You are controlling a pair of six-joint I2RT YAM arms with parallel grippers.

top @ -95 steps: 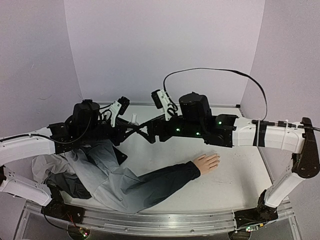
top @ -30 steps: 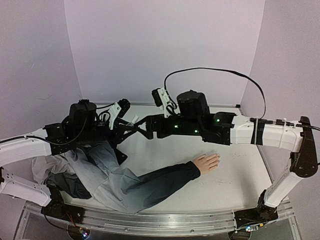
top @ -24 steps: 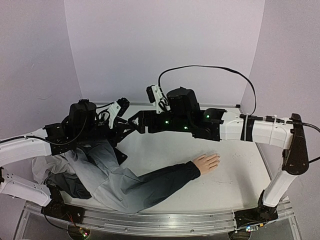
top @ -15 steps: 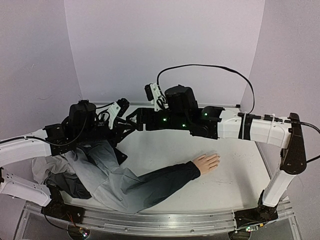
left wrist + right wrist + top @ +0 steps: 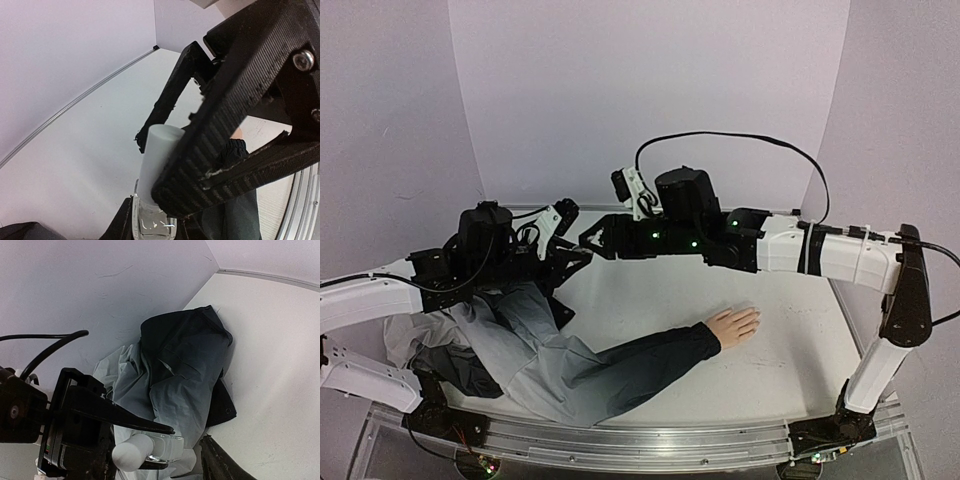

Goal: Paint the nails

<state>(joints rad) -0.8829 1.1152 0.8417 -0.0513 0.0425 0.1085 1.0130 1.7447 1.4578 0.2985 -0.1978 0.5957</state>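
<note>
Table [image 5: 790, 345]: white, matte, lightly scuffed. Pale lilac walls [image 5: 650, 100] close it in on three sides, and an aluminium rail [image 5: 620, 447] runs along the near edge.

A crumpled grey garment [image 5: 510, 345] is heaped at 8 o'clock, partly under the left arm [image 5: 380, 298]. A dark sleeve [image 5: 640, 365] runs out of it toward 3 o'clock. The sleeve ends in the mannequin hand [image 5: 732, 325], at about 4 o'clock on the table, palm down with fingers straight and together. The nails [image 5: 754, 318] are at the fingertips, pointing roughly 2 o'clock, and are too small to make out from above. The hand lies in the open, well apart from both grippers. The right arm [image 5: 820, 250] crosses above the table on the hand's 12 o'clock side, with a black cable [image 5: 740, 140] arching over it.

The small bottle [image 5: 156, 165] has a clear glass base and a smooth white cylindrical cap. The gripper fingers [image 5: 240, 110] are black ribbed plastic, built as open triangular frames. The mannequin hand is smooth, pale peach.

The two grippers meet at 10 o'clock, raised off the table. The left gripper [image 5: 570, 260] pinches the bottle by its glass base. The right arm stretches across from 3 o'clock, its forearm near level. The right gripper [image 5: 590, 238] has its fingers spread, one on either side of the bottle in the right wrist view. I cannot tell whether they touch the cap.
</note>
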